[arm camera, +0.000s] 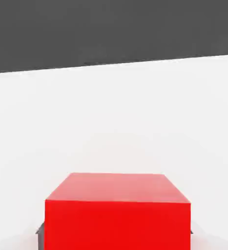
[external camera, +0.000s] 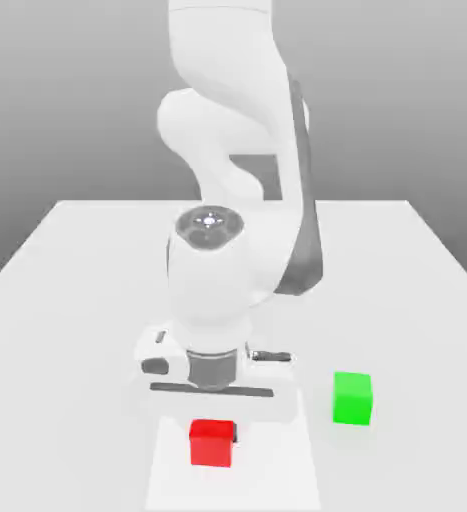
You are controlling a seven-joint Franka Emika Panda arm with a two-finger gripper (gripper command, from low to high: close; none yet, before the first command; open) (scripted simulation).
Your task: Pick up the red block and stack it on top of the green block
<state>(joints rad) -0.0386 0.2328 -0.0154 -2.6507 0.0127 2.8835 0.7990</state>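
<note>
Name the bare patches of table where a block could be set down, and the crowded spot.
Bare: the table at the exterior view's left, and the far right corner beyond the green block. Crowded: around the red block, under the gripper.

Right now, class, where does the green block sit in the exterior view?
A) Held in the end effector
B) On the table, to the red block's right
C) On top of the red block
B: the green block rests on the table, apart from the red block.

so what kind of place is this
Most likely a simulated tabletop test scene: a plain white table against a blank grey backdrop, bearing only a red block and a green block beneath a white robot arm.
</note>
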